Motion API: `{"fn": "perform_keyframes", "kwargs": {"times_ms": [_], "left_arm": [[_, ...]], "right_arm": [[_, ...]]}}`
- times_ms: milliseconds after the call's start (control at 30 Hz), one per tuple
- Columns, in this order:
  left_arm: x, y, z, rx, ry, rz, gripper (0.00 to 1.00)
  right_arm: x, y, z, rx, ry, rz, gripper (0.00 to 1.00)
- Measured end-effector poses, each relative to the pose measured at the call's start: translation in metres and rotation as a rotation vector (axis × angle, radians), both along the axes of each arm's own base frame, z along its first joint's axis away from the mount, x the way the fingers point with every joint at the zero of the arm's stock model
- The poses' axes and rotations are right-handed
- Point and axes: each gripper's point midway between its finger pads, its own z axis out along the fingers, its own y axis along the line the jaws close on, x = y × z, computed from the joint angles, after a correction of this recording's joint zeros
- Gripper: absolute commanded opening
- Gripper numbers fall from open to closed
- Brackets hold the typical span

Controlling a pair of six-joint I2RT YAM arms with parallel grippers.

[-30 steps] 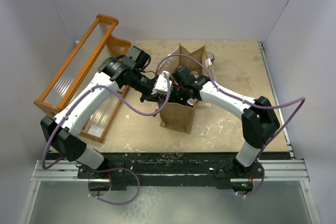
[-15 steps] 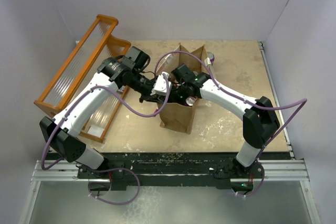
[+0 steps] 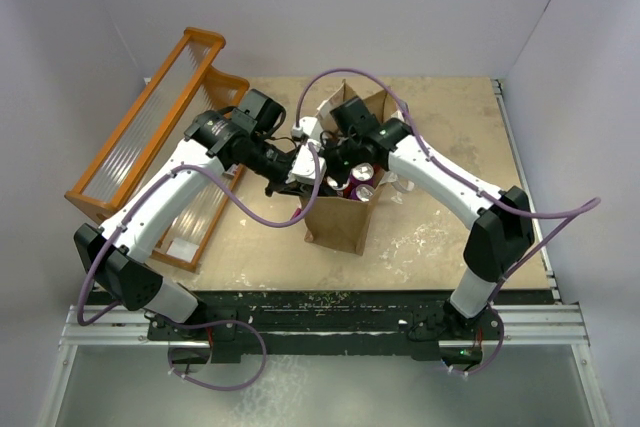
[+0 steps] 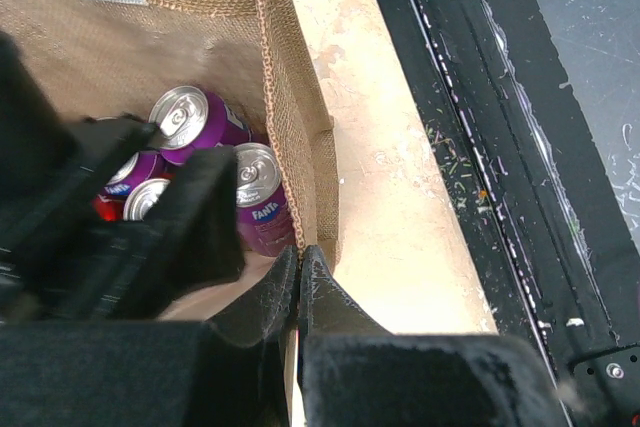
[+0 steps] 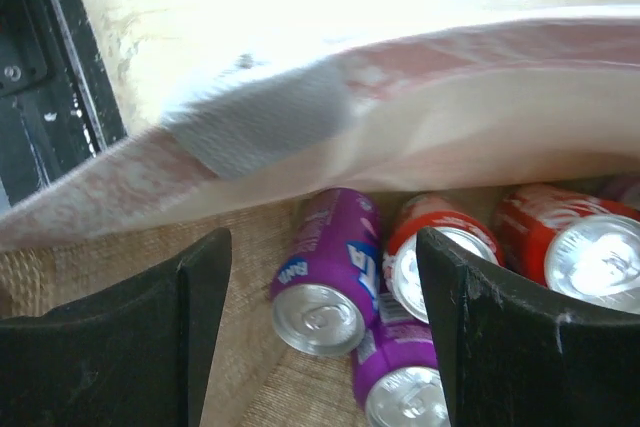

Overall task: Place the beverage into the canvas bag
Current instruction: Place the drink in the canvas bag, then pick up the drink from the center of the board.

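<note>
The tan canvas bag [image 3: 338, 219] stands upright mid-table with its mouth held wide. Inside are several beverage cans: a purple Fanta can [image 5: 325, 277] standing upright, another purple can [image 4: 262, 199] and red cans [image 5: 432, 255]; they show from above as a cluster [image 3: 358, 184]. My left gripper [image 3: 303, 175] is shut on the bag's near-left rim [image 4: 285, 157], its fingers pinching the cloth edge [image 4: 299, 252]. My right gripper [image 3: 340, 152] hovers over the bag's mouth, open [image 5: 322, 242], nothing between its fingers [image 5: 205, 317]. A white handle patch [image 5: 262, 129] shows on the bag's wall.
An orange slatted rack [image 3: 150, 147] leans along the table's left side. White walls close in the back and both sides. The black rail [image 4: 500, 147] runs along the table's near edge. Purple cables [image 3: 340, 87] loop above the bag.
My right gripper has lifted out of the bag and drawn back toward the far side, uncovering the cans within. The left gripper keeps its pinch on the rim.
</note>
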Motion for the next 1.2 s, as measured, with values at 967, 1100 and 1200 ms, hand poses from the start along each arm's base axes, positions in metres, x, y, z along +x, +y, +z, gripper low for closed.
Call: {"fn": "perform_keyframes", "kwargs": {"times_ms": [967, 1100, 1200], "left_arm": [[0.0, -0.004, 0.001, -0.023, 0.002, -0.008, 0.0], [0.0, -0.004, 0.001, -0.023, 0.002, -0.008, 0.0], [0.0, -0.004, 0.001, -0.023, 0.003, -0.008, 0.0]], "right_arm": [[0.167, -0.203, 0.17, 0.106, -0.431, -0.784, 0.83], [0.215, -0.217, 0.131, 0.056, -0.365, -0.895, 0.85], [0.24, -0.223, 0.094, 0.008, -0.308, -0.945, 0.89]]}}
